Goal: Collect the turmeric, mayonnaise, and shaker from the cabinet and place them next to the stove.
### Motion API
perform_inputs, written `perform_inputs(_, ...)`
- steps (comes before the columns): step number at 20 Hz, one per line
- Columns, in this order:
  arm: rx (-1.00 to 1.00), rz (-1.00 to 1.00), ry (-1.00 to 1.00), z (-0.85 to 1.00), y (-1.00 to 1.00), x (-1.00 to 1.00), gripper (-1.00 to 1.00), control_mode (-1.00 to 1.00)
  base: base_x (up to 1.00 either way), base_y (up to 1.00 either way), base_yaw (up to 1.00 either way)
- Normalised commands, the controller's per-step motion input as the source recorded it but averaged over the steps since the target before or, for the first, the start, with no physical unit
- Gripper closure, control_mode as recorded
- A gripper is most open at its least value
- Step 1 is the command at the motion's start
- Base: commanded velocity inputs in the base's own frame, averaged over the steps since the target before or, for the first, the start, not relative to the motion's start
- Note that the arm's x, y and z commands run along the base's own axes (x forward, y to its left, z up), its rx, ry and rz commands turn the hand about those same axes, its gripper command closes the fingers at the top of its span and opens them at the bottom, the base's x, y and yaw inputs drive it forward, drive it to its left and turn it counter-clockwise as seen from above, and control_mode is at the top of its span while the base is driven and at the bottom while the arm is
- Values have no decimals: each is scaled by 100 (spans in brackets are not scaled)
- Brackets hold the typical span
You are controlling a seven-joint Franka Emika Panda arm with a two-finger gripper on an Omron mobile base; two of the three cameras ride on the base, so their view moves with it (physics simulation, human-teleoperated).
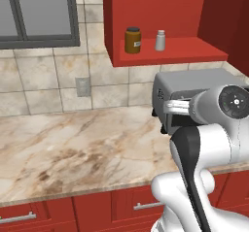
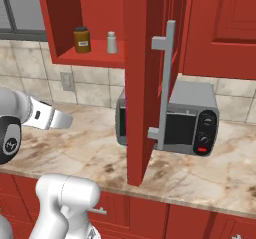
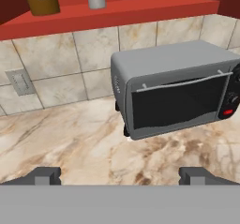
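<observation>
With the gripper [image 3: 120,176] spread wide and empty above the counter [image 1: 73,148], the turmeric [image 1: 133,40] and shaker [image 1: 160,40] stood upright on the cabinet [image 1: 170,51] shelf, best approached level, clear of the toaster oven [image 3: 173,87].

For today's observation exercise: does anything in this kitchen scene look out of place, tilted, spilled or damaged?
Nothing stands out. The turmeric and shaker stand upright, apart, on the cabinet shelf; the toaster oven sits squarely on the counter. No spills show. The cabinet door hangs open.
</observation>
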Motion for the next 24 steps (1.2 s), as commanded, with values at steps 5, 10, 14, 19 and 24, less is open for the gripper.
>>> perform_inputs(5,0,0,0,0,0,0,-100,100,48,-34,20)
perform_inputs(10,0,0,0,0,0,0,-100,100,18,-11,2)
perform_inputs(14,0,0,0,0,0,0,-100,100,44,3,-7)
perform_inputs(19,0,-2,0,3,-6,20,-100,-100,16,0,-5)
perform_inputs(24,0,10,-15,35,-25,2,-100,-100,0,0,0)
